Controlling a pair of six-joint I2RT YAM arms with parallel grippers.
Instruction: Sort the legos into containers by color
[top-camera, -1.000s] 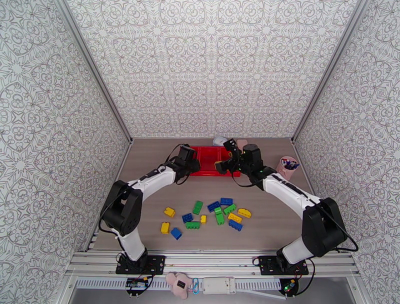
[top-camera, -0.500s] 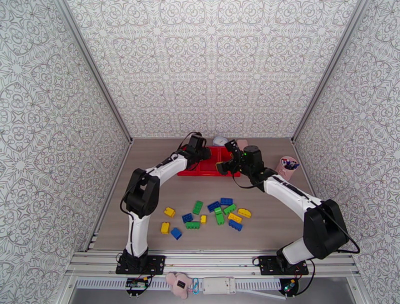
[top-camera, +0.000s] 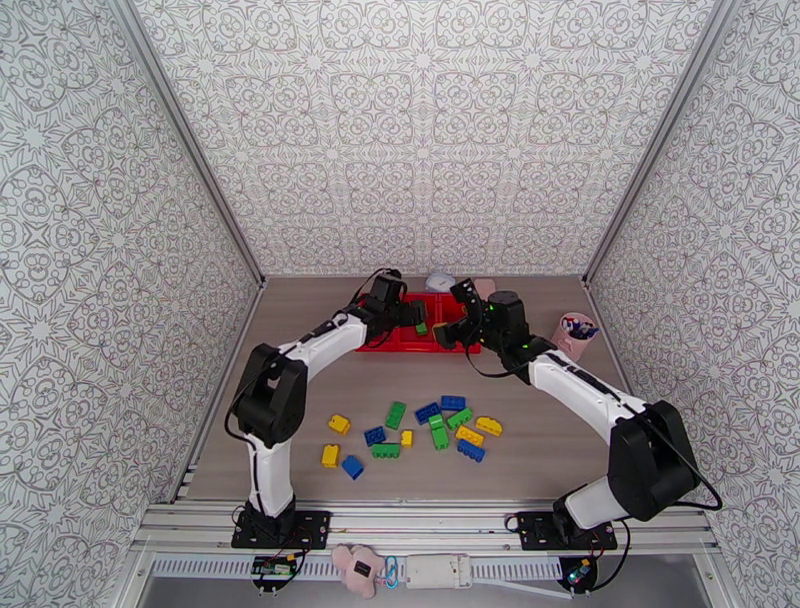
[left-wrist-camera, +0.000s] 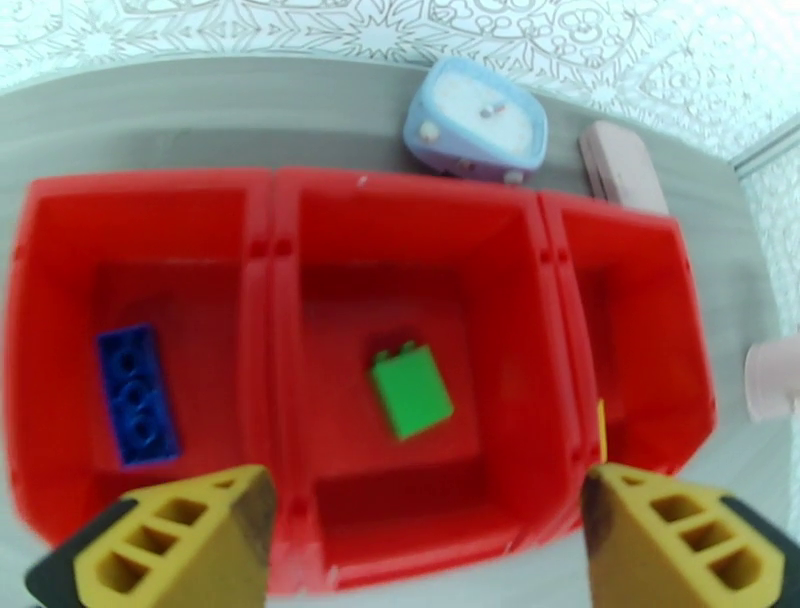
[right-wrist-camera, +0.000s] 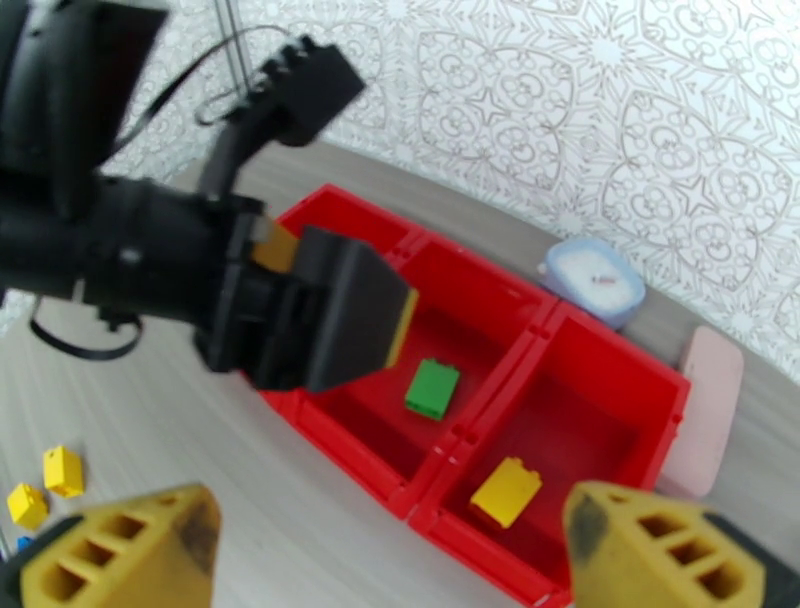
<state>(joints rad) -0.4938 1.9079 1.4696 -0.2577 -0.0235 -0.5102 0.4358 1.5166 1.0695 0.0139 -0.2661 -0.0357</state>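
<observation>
- The left bin of the tray (left-wrist-camera: 290, 200) holds a blue brick (left-wrist-camera: 138, 395), clear of both tools.
- The left tool (left-wrist-camera: 425, 545), spread wide and empty, hangs over the middle bin, where a green brick (left-wrist-camera: 411, 389) lies. Dropping lower, it could catch a divider and shove the tray.
- The right tool (right-wrist-camera: 390, 555), also wide and empty, hovers close beside it, near the right bin's yellow brick (right-wrist-camera: 506, 491). The arms could collide.
- Loose legos (top-camera: 430, 430) lie on the near counter (top-camera: 560, 440); a low return sweep could scatter them.

Red bins (left-wrist-camera: 280, 250) w/ blue brick (left-wrist-camera: 138, 395), green brick (left-wrist-camera: 412, 390), yellow brick (right-wrist-camera: 506, 492); wall (top-camera: 420, 130) grey-white floral pattern.
</observation>
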